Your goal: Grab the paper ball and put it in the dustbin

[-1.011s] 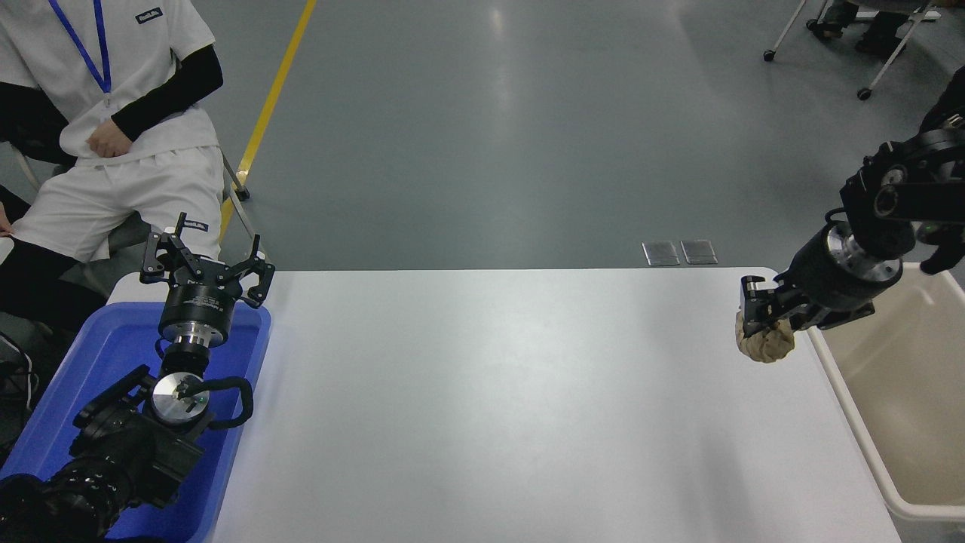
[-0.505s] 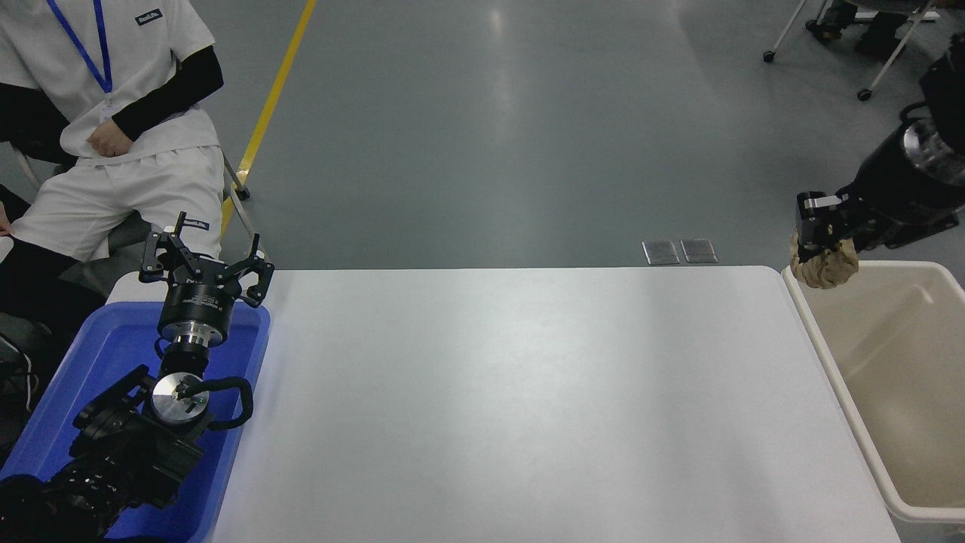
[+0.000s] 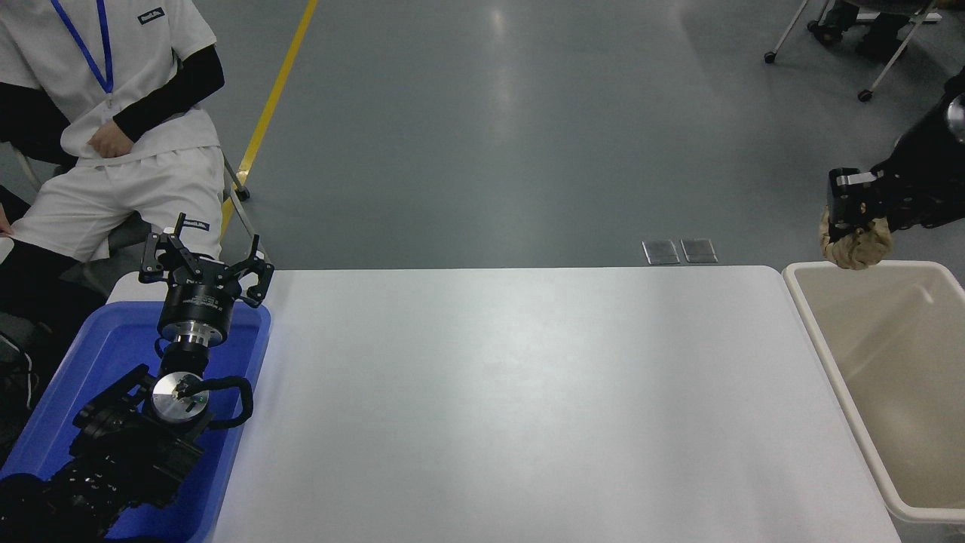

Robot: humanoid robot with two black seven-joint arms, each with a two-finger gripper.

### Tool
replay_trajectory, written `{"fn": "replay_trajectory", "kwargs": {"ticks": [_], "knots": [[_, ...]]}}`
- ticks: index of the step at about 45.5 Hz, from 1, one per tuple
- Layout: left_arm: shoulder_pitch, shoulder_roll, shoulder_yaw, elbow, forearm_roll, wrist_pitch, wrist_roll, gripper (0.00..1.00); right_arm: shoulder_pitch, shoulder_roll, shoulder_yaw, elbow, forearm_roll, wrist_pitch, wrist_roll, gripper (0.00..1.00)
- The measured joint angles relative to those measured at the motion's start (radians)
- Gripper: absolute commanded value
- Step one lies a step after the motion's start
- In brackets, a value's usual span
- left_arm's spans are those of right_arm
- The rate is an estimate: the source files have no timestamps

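Right gripper (image 3: 856, 226) entering from the right edge at about 3 o'clock, raised above table level, fingers clamped on the paper ball (image 3: 857, 247). Tan, creased wad hanging just under the fingertips, seen right over the far rim of the dustbin (image 3: 829, 354), near that tub's far left corner; whether fully inside the rim line or a shade beyond it, hard to judge from this high angle. Clear of the rim, apparently, not touching it.

Dustbin: beige tub with thick off-white rim, sitting at the table's right end, between 3 and 5 o'clock, partly cut off by the picture's right edge. Only bare beige walls and floor showing in the visible part.

White table (image 3: 513, 392) filling the middle.

Left gripper (image 3: 207, 260) parked at about 9 o'clock, fingers spread wide and holding nothing, pointing away from the camera over the far end of a bright blue tub (image 3: 98, 362) (the tub lying at the table's left end, under the left arm).

At 10 o'clock, beyond the table, a seated person (image 3: 113, 113) in white with black sleeves and a blue lanyard, one hand resting at the waist. Along the grey floor, a yellow line (image 3: 271, 98) running toward 12 o'clock.
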Motion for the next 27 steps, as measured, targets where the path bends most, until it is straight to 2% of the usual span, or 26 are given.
{"fn": "replay_trajectory", "kwargs": {"ticks": [27], "knots": [[0.000,0.000,0.000,0.000,0.000,0.000,0.000,0.99,-0.150,-0.252,0.003,-0.147,-0.107,0.000,-0.002,0.00]]}}
